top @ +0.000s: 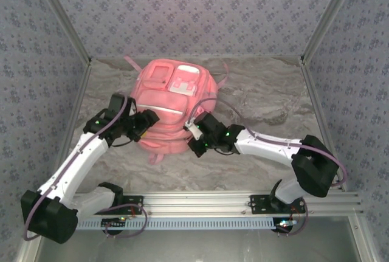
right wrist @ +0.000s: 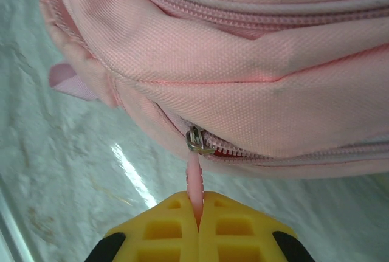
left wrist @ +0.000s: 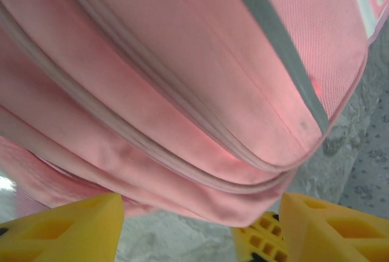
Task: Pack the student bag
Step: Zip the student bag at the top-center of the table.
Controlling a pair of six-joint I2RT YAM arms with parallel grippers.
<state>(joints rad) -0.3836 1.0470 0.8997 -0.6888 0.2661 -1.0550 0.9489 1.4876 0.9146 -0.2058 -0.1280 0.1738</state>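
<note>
Pinching the student bag [top: 173, 101] by its zip pull [right wrist: 194, 180], right fingers [right wrist: 170, 228] clamp; left fingers [left wrist: 67, 228] stand apart.

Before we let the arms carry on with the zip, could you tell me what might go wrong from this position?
1. The right pincer is shut on only the thin pink zip pull; a sharp tug could let it slip free.
2. The left pincer stands open near the student bag without gripping it, so the soft bag may slide over the table rather than the zip running.
</note>
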